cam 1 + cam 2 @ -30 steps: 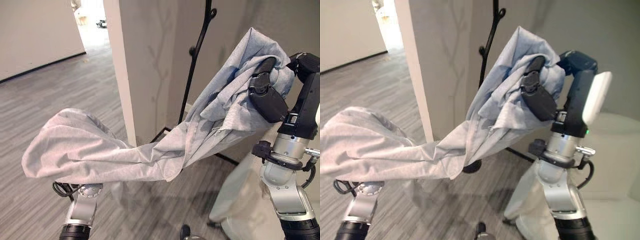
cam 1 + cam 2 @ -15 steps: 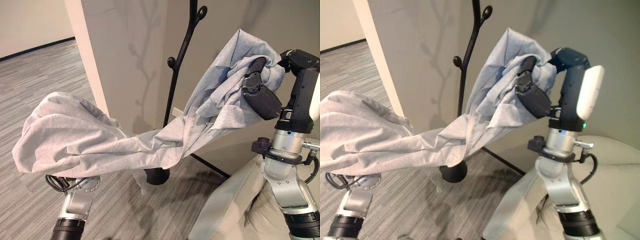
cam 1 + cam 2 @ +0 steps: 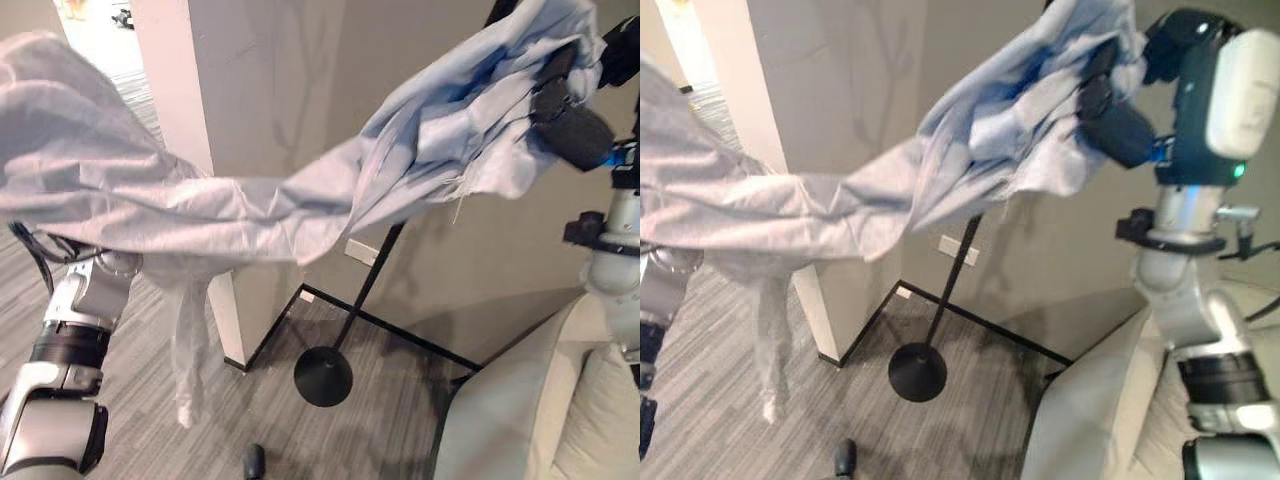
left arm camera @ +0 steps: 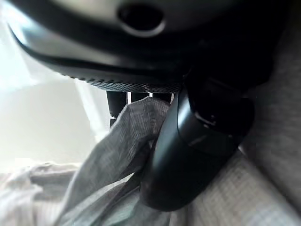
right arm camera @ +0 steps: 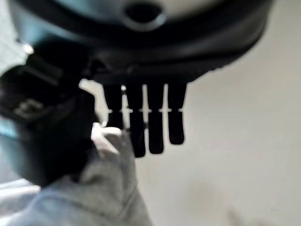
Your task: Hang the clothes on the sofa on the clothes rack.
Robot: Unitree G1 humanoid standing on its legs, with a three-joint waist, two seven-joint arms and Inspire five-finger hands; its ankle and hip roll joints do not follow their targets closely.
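You're mid-carry: grey garment (image 3: 300, 205) stretched aloft between the left hand (image 4: 197, 141) and right hand (image 3: 1118, 115), both pinching cloth, beside the clothes rack (image 3: 365, 290); next, judge a lift onto a hook.

Both arms now carry the grey garment (image 3: 300, 200) higher than a second ago. The right hand (image 3: 570, 120), its thumb pinching the cloth, sits up at 2 o'clock near the upper edge of the left eye view, where before it was lower, around 3 o'clock. The left end of the garment, earlier a drooping bundle at 8 o'clock, now rises to 10 o'clock, so the cloth stretches almost level between the arms. A loose sleeve (image 3: 190, 340) now hangs free below the left part. The head camera has also shifted: the clothes rack (image 3: 325, 375) base now shows lower centre and the sofa (image 3: 520, 420) lower right.
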